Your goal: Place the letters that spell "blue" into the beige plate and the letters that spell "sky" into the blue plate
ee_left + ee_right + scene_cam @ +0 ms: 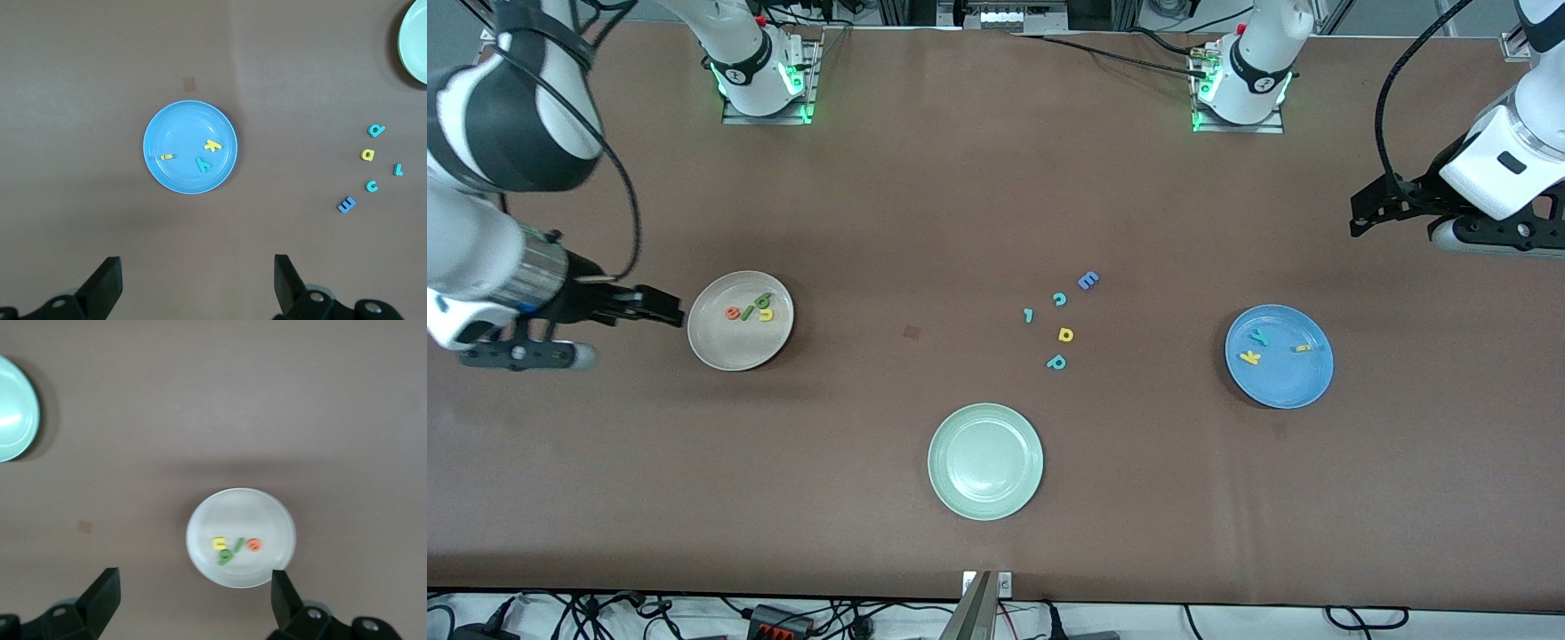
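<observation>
1. Where the front view is read first: beige plate (pixel 740 321) sits toward the right arm's end of the table w/ the orange e (pixel 733 313), dark green l (pixel 748 310), green b (pixel 763 300) and yellow u (pixel 766 315) all in it. Blue plate (pixel 1279 356) sits toward the left arm's end, holding the teal y (pixel 1259 337), yellow k (pixel 1250 357) and yellow s (pixel 1303 348). Leftover letters (pixel 1063 320) lie between the two plates; pale green plate (pixel 985 460) is nearer the camera than they are. Right gripper (pixel 660 307) hangs just beside the beige plate's rim, nothing held. Left gripper (pixel 1371 212) hangs over bare table out by the left arm's end, well apart from the blue plate.

2. Left wrist view: fingers (pixel 105 285) stand wide, empty. Blue plate (pixel 190 147) lies straight ahead between the finger lines; k (pixel 213 145), y (pixel 203 163), s (pixel 167 157) inside it. s looks edge-on, a short bar.

3. Right wrist view: fingers (pixel 101 595) wide, empty. Beige plate (pixel 241 537) sits toward one finger, off-centre; u (pixel 219 543), b (pixel 226 556), l (pixel 238 545), e (pixel 254 545) clustered in it, the l's long axis slanted.

4. Judgement: both words look sorted, so approx. done. Were a fix needed, each arm is the nearer one to its own plate.
</observation>
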Available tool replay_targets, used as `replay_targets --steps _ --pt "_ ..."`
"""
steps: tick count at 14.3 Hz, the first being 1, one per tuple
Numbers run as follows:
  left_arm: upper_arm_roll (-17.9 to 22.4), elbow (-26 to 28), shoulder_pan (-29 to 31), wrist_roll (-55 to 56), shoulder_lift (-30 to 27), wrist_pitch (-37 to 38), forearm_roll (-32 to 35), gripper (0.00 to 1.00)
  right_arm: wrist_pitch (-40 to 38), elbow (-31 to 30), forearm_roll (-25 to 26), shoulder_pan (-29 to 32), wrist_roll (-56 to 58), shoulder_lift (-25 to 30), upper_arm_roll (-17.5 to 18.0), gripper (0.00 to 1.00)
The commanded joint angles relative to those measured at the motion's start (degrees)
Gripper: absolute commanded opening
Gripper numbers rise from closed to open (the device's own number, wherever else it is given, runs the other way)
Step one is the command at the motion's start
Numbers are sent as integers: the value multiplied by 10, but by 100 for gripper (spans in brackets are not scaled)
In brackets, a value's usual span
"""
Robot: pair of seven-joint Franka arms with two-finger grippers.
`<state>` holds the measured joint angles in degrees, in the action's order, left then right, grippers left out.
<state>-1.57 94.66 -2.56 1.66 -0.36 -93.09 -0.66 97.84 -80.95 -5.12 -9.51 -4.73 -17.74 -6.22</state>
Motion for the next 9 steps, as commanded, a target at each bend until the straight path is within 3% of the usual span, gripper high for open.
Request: replay_targets --steps 1,5,9 --pt "3 -17 -3 -3 6 13 -12 100 -1 -5 23 35 13 37 20 100" --pt "3 -17 -2 -3 6 13 -12 100 -29 -3 21 100 61 75 24 100" --pt "3 -17 -2 -3 6 13 -12 100 -48 -3 34 99 59 87 26 100"
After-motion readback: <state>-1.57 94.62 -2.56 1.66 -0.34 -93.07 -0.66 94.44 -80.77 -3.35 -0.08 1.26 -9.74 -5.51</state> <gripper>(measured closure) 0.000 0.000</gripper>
